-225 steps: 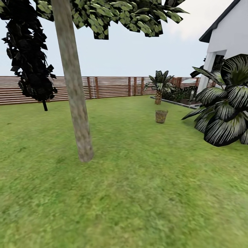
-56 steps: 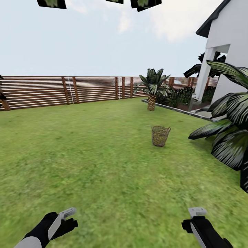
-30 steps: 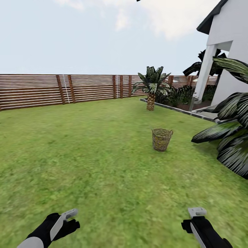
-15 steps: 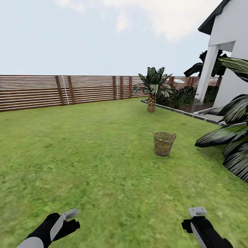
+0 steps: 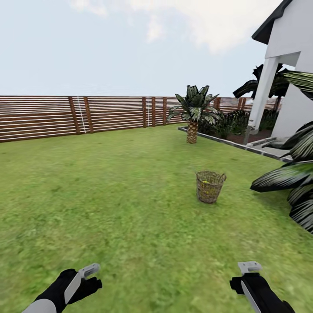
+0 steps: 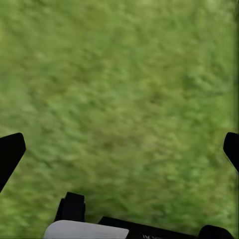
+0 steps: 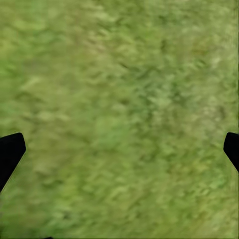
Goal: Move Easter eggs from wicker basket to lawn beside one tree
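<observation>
The left gripper hangs low over the lawn at the left of the head view, and in its wrist view the two fingertips stand wide apart with only grass between them. Right of centre the wicker basket stands upright on the grass, mouth up and long axis vertical, with a yellow glint inside its rim that is too small to count as eggs; it looks larger and lower in the picture than half a second ago, though the whole view has shifted. Beyond it stand a short palm and the slat fence, with a white house at the right, and the right gripper hangs low with its fingertips likewise spread wide over bare grass.
</observation>
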You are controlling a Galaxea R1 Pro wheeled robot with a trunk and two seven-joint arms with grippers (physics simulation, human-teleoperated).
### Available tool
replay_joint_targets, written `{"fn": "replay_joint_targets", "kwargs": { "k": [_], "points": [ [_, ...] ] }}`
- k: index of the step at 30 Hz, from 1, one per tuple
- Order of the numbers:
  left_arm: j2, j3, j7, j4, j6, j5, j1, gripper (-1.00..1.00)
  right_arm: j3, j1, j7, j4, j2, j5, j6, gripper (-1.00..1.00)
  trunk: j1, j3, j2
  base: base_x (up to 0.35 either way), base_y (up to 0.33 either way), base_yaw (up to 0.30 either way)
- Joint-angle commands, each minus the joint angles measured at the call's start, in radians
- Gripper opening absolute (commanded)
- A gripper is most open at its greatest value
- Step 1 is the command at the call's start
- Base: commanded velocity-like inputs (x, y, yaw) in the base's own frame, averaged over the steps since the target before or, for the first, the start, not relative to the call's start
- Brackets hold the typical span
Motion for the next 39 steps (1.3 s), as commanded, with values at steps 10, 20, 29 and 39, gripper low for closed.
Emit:
{"fn": "replay_joint_targets", "kwargs": {
  "k": [10, 20, 29, 39],
  "points": [
    [-0.002, 0.005, 0.001, -0.002, 0.006, 0.006, 0.0, 1.0, 0.001, 0.0, -0.003, -0.001, -0.001, -0.001, 0.005, 1.0, 0.001, -0.001, -0.001, 0.331, 0.0, 0.0],
    [-0.004, 0.005, 0.001, -0.002, 0.006, 0.006, 0.0, 1.0, 0.001, 0.0, -0.003, -0.002, -0.001, -0.002, 0.004, 1.0, 0.001, -0.001, -0.001, 0.331, 0.0, 0.0],
    [-0.007, 0.002, -0.008, -0.007, -0.012, 0.008, 0.002, 1.0, -0.039, 0.0, 0.019, 0.012, -0.024, -0.003, -0.013, 1.0, 0.001, -0.001, -0.001, 0.221, 0.0, 0.0],
    [-0.044, 0.004, -0.009, -0.007, -0.068, 0.006, 0.003, 1.0, -0.032, 0.0, 0.005, 0.014, -0.035, -0.013, -0.031, 1.0, 0.001, -0.001, -0.001, 0.102, 0.0, 0.0]
  ]
}}
